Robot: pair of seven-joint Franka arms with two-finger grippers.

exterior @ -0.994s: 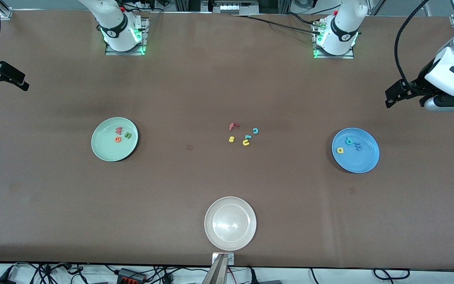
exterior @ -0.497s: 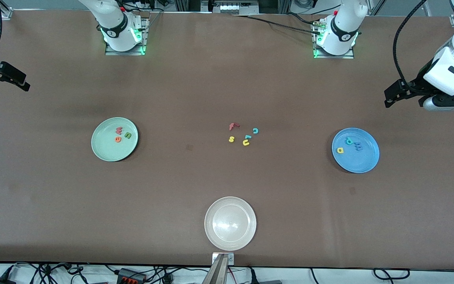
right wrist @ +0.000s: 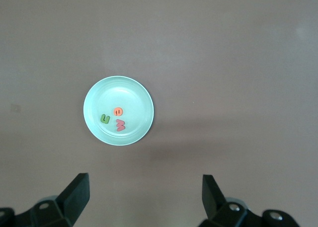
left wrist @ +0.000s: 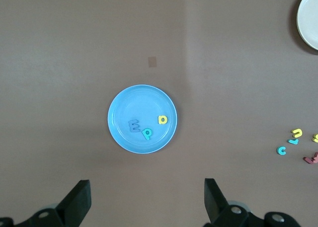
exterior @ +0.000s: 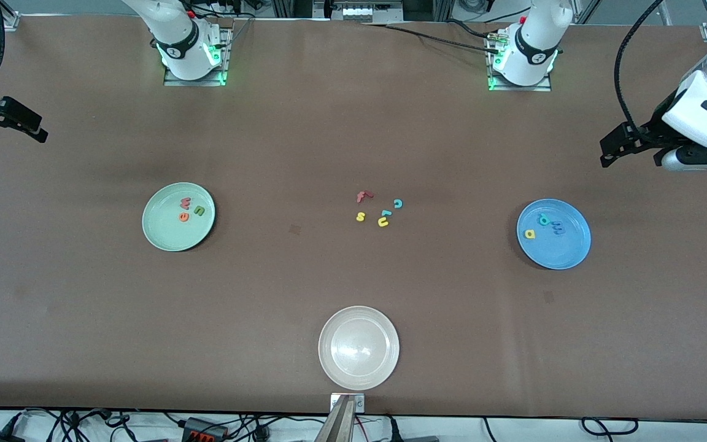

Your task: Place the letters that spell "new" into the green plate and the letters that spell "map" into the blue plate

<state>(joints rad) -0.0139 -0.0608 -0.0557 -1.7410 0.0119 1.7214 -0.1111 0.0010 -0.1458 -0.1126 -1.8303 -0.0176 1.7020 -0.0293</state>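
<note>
Both end effectors hang wide open, empty: left end effector point(exterior: 616, 147) and right end effector point(exterior: 19, 124) at the surface's ends. Green plate point(exterior: 163, 236) holds n, e, w point(exterior: 189, 209); blue plate point(exterior: 565, 252) holds m, a, p point(exterior: 544, 225).

A: We see a brown table point(exterior: 304, 153), plain, with no pattern. On it we see a pale mint-green plate point(exterior: 169, 236), a bright blue plate point(exterior: 565, 252) and a cream-white plate point(exterior: 358, 347).

B: In the green plate we find a green n point(exterior: 199, 211), an orange e point(exterior: 183, 216) and a pinkish-red w point(exterior: 185, 202). In the blue plate we find a blue m point(exterior: 558, 228), a yellow a point(exterior: 529, 233) and a teal p point(exterior: 542, 218).

A: Loose on the table we count a red f point(exterior: 363, 196), a yellow s point(exterior: 360, 216), a yellow u point(exterior: 383, 222) and a teal c point(exterior: 397, 203). One more teal piece point(exterior: 385, 213) lies there; we cannot read its letter.

B: The grippers are black, the arms white.
</note>
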